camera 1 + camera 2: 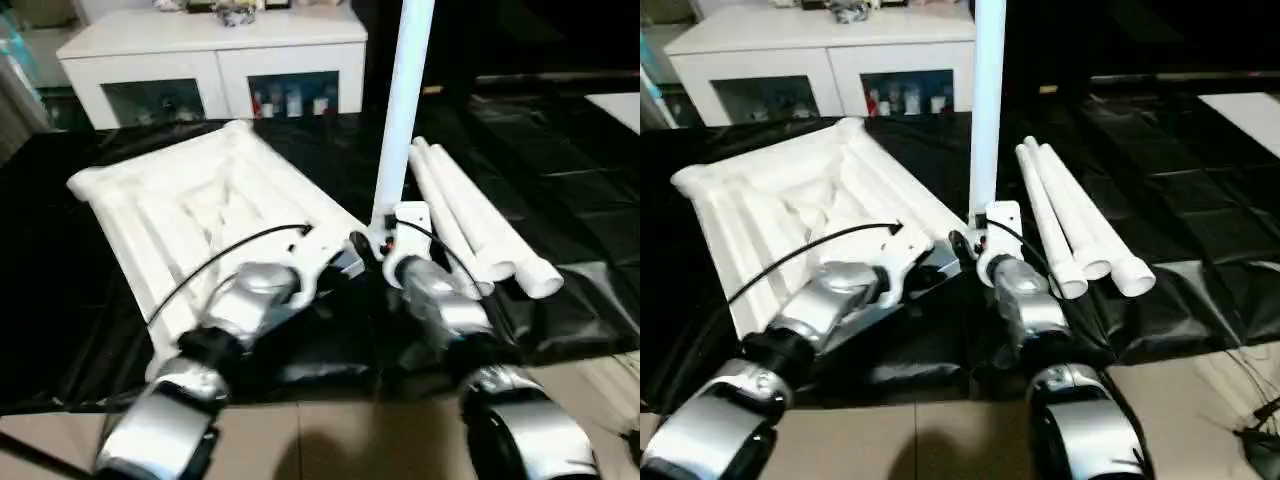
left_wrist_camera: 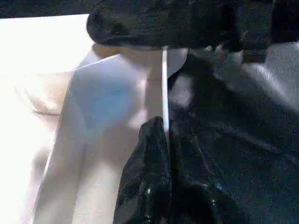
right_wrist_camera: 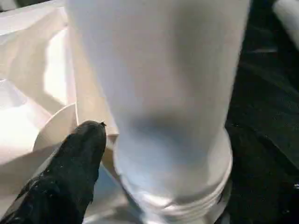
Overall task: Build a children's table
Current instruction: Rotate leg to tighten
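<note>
We see the table top (image 1: 810,215) lying upside down on a black sheet (image 1: 1200,200) that covers the counter, its X-shaped ribs facing up. It sits on the left side of the sheet, turned at an angle to the robot. At the corner nearest the robot's arms, one white leg (image 1: 987,100) stands upright, its lower end set at the round corner socket (image 3: 56,130); in the right wrist view we see the leg's ringed base close up against that socket. Three more legs (image 1: 1080,215) lie side by side on the sheet to the right of the upright leg, their flared ends pointing toward the robot.

The left end effector (image 2: 167,135) has its two black fingers pressed together at the thin white edge of the table top; whether they pinch that edge, we cannot tell. The right end effector (image 1: 985,250) sits at the foot of the upright leg. One of its black fingers (image 3: 74,163) shows beside the leg's base, and the fingers are apart, not clamped on the leg.

Beyond the counter stands a white cabinet (image 1: 830,60) with glass doors, small items visible behind the glass. At the near edge, the floor (image 1: 940,440) shows below the sheet.
</note>
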Robot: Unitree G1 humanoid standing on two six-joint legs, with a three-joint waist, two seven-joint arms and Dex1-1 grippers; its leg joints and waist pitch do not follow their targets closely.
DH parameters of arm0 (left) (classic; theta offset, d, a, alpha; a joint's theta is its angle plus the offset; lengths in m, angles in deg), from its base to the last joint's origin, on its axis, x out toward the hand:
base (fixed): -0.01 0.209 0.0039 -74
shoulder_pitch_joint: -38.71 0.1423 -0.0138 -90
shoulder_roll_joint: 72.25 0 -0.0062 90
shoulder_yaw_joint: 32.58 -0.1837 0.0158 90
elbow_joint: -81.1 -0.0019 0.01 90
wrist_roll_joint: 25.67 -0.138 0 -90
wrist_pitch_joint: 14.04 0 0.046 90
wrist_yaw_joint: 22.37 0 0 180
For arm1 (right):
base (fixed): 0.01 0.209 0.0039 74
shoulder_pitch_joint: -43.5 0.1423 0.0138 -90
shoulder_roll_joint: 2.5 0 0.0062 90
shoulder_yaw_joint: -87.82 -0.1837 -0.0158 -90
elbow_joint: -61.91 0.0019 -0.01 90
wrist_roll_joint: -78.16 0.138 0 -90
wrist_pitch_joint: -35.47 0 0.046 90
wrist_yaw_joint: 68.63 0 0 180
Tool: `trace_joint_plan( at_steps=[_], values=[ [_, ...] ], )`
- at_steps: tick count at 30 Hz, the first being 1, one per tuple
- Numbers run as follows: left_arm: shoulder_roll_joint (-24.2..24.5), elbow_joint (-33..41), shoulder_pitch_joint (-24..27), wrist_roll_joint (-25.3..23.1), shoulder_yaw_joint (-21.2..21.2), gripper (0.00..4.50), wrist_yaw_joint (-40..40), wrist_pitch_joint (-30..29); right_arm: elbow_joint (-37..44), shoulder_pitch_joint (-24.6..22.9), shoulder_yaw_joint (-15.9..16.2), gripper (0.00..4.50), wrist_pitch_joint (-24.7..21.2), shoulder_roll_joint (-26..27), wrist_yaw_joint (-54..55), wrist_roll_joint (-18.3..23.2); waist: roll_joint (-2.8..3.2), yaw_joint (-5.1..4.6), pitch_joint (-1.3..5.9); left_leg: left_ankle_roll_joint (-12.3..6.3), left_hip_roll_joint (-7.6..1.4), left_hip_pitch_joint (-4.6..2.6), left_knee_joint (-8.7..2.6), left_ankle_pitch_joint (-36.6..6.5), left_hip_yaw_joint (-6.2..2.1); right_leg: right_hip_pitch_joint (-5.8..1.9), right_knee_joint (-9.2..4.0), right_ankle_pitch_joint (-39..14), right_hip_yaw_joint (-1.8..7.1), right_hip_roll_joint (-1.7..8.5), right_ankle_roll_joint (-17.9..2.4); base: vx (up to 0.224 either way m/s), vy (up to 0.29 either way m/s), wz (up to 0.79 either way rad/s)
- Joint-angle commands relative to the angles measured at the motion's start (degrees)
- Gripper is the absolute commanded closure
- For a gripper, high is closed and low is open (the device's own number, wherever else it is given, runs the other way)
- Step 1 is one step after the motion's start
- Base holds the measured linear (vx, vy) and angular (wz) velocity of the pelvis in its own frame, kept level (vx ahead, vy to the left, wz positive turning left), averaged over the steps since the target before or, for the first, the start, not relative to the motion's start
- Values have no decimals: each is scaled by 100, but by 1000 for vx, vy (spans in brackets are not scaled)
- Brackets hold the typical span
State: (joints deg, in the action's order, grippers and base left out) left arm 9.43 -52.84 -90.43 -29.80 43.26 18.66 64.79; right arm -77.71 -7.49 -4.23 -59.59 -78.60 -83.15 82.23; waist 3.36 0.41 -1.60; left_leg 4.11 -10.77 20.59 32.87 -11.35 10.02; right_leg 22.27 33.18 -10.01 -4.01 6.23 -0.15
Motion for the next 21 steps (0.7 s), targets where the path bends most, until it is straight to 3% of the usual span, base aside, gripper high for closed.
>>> trace_joint_plan(
  at_steps=[1, 3, 5, 6, 7, 8, 10, 16, 18, 21],
  values=[
    [183, 108, 307, 158, -72, 450, 494, 361, 464, -195, 299, 44, -144, -177, -687, -74, -106, 55, 293, -556, -156, 58, -373, -1074, -25, -261, -377, -1224, 169, 217, -1215, 0, 0, 0],
    [314, 350, 418, 260, -72, 450, 804, 417, 795, -410, 496, 44, -97, -371, -1149, -106, -85, 82, 313, -719, -176, 44, -337, -809, -14, -260, -320, -862, 167, 213, -1341, 0, 0, 0],
    [408, 522, 489, 339, -75, 450, 1033, 431, 1043, -570, 600, 44, -111, -510, -1536, -37, -73, 86, 340, -770, -174, 58, -316, -566, -13, -274, -270, -543, 163, 197, -1418, 32, 3, -1],
    [489, 660, 540, 389, -80, 450, 1194, 412, 1243, -700, 684, 44, -59, -637, -1863, 12, -76, 116, 394, -926, -163, 50, -244, -100, -12, -280, -175, 216, 166, 173, -1580, 64, 5, -2],
    [572, 798, 589, 424, -90, 450, 1347, 390, 1455, -830, 766, 44, -65, -763, -2187, 82, -72, 117, 391, -998, -167, 61, -231, 29, -9, -258, -146, 453, 174, 161, -1637, 81, 14, -2],
    [619, 877, 620, 441, -93, 450, 1440, 382, 1603, -913, 814, 44, -88, -838, -2373, 124, -68, 154, 374, -1108, -173, 65, -218, 37, 1, -242, -139, 599, 162, 156, -1682, 64, 16, -1],
    [786, 1070, 682, 497, -102, 450, 1746, 381, 1973, -1144, 955, 44, -141, -1114, -2962, 251, -77, 188, 364, -1145, -192, 51, -228, -191, 14, -243, -151, 388, 163, 166, -1690, 32, 8, 0],
    [1029, 1444, 812, 668, -133, 450, 2279, 333, 2172, -1263, 1021, 44, -129, -1367, -3461, 302, -80, 169, 291, -627, -221, 18, -332, -1100, 19, -192, -259, -796, 192, 170, -1527, 0, 0, 0],
    [1026, 1457, 813, 634, -129, 450, 2248, 328, 2224, -1282, 1066, 44, -135, -1419, -3575, 280, -94, 166, 293, -538, -210, 14, -327, -1115, 27, -189, -263, -821, 210, 173, -1482, 0, 0, 0],
    [1013, 1468, 825, 602, -126, 450, 2228, 317, 2295, -1329, 1102, 44, -149, -1483, -3626, 263, -102, 165, 295, -554, -202, 38, -319, -965, 24, -210, -244, -692, 209, 174, -1448, 0, 0, 0]
  ],
)
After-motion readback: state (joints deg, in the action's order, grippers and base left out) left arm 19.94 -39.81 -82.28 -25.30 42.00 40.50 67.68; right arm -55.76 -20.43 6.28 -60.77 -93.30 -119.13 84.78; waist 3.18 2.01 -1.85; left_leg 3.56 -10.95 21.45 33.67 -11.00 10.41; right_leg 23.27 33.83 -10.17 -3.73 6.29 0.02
